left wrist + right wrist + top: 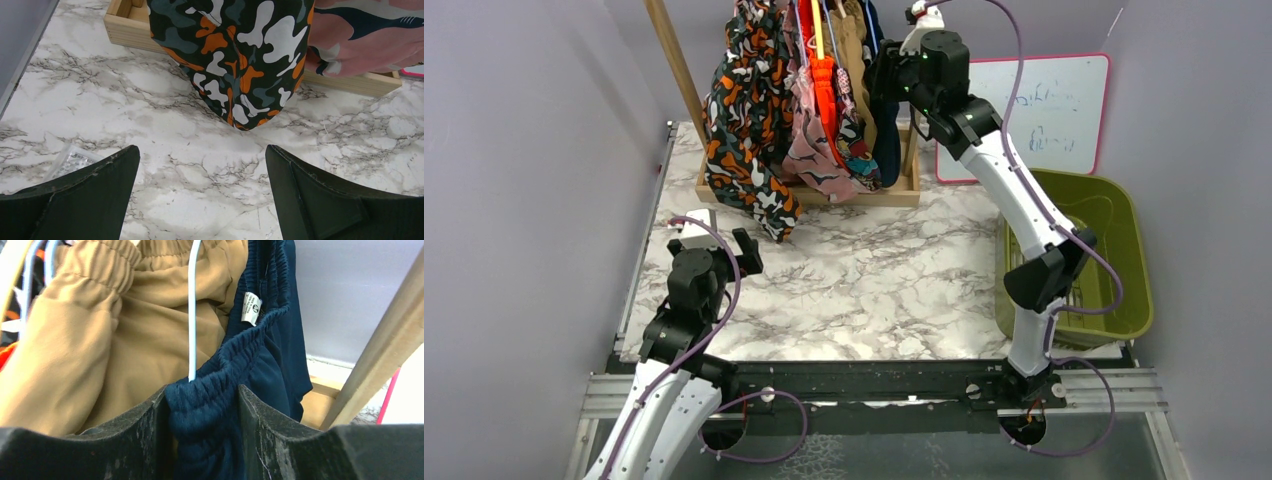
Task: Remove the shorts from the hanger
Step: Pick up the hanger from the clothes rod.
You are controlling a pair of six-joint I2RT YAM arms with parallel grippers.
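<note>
Several pairs of shorts hang crowded on a wooden rack: blotch print point(744, 130), pink print point(809, 150), bright orange point(824, 80), tan point(854, 60) and navy shorts point(886, 140). My right gripper point(886, 72) is raised at the rack's right end. In the right wrist view it point(202, 400) is closing on the bunched elastic waistband of the navy shorts point(260, 355), just below a white hanger wire point(191, 315), with the tan shorts point(145, 330) to its left. My left gripper point(742, 250) is well above the table, open and holding nothing point(202, 165), facing the blotch print hem point(240, 55).
The rack's wooden base tray point(894, 195) and slanted post point(679, 65) stand at the back of the marble table point(874, 290). A green basket point(1124, 250) is at the right edge, a whiteboard point(1054, 110) behind it. A clear plastic packet point(72, 160) lies by my left fingers.
</note>
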